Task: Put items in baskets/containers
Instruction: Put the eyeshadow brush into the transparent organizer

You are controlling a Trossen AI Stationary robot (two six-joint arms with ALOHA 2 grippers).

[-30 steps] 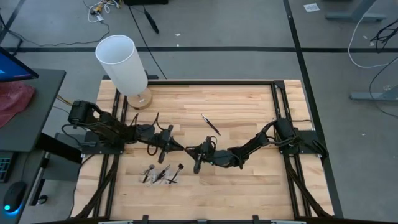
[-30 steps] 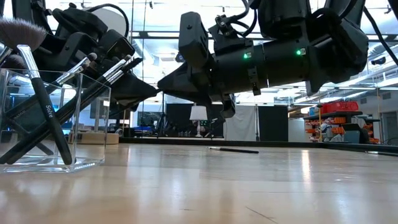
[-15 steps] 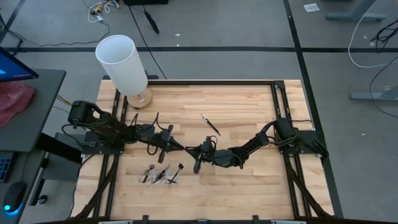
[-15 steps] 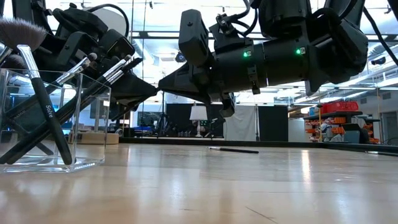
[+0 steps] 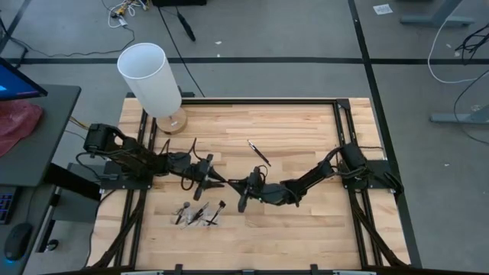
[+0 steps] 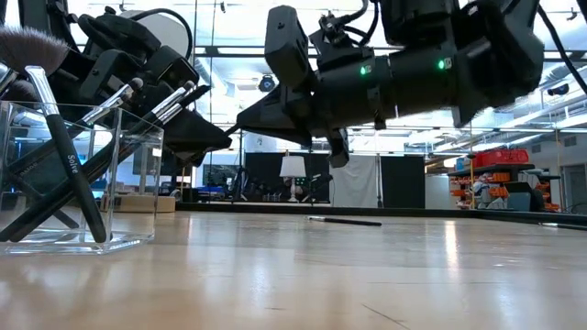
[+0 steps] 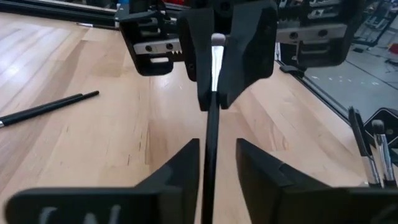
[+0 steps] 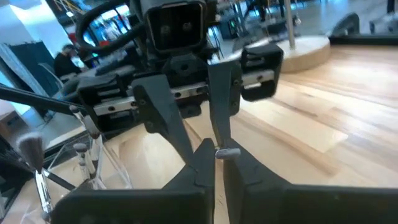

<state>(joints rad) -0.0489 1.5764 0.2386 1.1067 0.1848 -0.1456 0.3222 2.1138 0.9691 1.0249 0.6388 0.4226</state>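
A slender dark brush (image 7: 210, 124) with a silver section hangs level above the table's middle, between my two grippers, which face each other. My right gripper (image 8: 217, 155) is shut on it. My left gripper (image 7: 217, 146) is open, one finger on each side of the dark handle. In the high view the grippers meet at my left gripper (image 5: 214, 179) and my right gripper (image 5: 238, 183). The clear container (image 6: 128, 183) stands near the front left, with several brushes (image 6: 64, 165) leaning in it. Another brush (image 5: 258, 151) lies flat on the wood. My right gripper pinches the brush's silver section (image 8: 227, 153) between its two fingers. It comes level from the table's right side, with the fingers along the brush. The brush is clear of the table, and its dark handle (image 7: 210, 134) points toward my left gripper. My left gripper: I cannot tell whether a finger touches the handle.
A tall white cylinder (image 5: 149, 76) on a round wooden base stands at the far left corner. Black rails (image 5: 341, 130) run along the table's edges. Bare wood (image 5: 306, 229) lies near the front right.
Both grippers have stayed where they meet above the table's middle. In the low view my right arm's wrist has tipped up slightly. The brush between them has stayed level and clear of the table.
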